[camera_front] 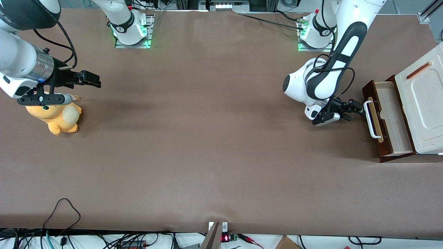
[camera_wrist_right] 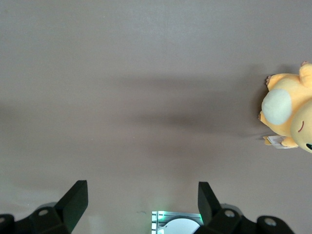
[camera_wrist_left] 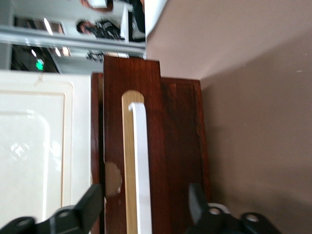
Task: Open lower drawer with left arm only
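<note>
The brown bench (camera_front: 207,138) spread wide from the claw toward the parked arm's end, where an orange plush toy (camera_front: 55,119) lay well apart from the work. The cream-white cabinet (camera_front: 424,103) stood at the working arm's end, and the lower drawer (camera_front: 389,114) already jutted out from under it toward the claw, its pale wood inside showing. Judged from that, the pull looked largely done.

The left arm (camera_front: 332,69) reached down in front of the drawer. Its claw (camera_front: 360,109) sat just at the white bar handle (camera_front: 369,117), near the end of the bar farther from the front camera. In the wrist view the claw (camera_wrist_left: 146,207) stood wide, one black finger to each side of the handle (camera_wrist_left: 142,165), and neither finger appeared to touch the bar.

The drawer looked stiff, wooden and fairly light, likely to slide straight on its runners. The handle seemed the one sensible grip: rigid, smooth and perhaps slippery, so a hold nearer its middle would probably pull more squarely than one near its end.
</note>
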Available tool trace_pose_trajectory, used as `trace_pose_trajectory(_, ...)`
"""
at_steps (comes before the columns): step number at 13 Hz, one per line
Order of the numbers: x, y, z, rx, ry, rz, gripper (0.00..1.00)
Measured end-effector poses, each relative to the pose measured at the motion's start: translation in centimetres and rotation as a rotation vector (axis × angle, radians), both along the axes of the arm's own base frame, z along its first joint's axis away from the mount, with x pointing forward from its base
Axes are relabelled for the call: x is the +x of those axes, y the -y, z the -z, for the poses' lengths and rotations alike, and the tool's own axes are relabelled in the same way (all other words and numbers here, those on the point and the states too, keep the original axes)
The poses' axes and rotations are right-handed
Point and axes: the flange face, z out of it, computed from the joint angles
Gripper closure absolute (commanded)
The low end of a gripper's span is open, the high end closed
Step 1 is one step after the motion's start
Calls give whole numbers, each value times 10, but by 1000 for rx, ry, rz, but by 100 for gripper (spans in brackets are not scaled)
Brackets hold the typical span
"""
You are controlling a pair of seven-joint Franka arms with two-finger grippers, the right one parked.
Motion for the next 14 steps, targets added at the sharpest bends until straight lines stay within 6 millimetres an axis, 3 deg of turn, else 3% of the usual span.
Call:
trace_pose_trajectory(1,3,9,-15,-62,18,-69,0)
trace_pose_trajectory(3,19,31,-66,-210,72,-194,0)
trace_pose_trajectory(6,40,57,-163,-439,46,-263,0)
trace_pose_trajectory(8,49,60,-230,-575,12,-282,0)
trace_pose_trajectory(11,57,43,-313,-758,-33,-293,0)
trace_pose_trajectory(14,61,-2,-363,-944,-69,-292,0)
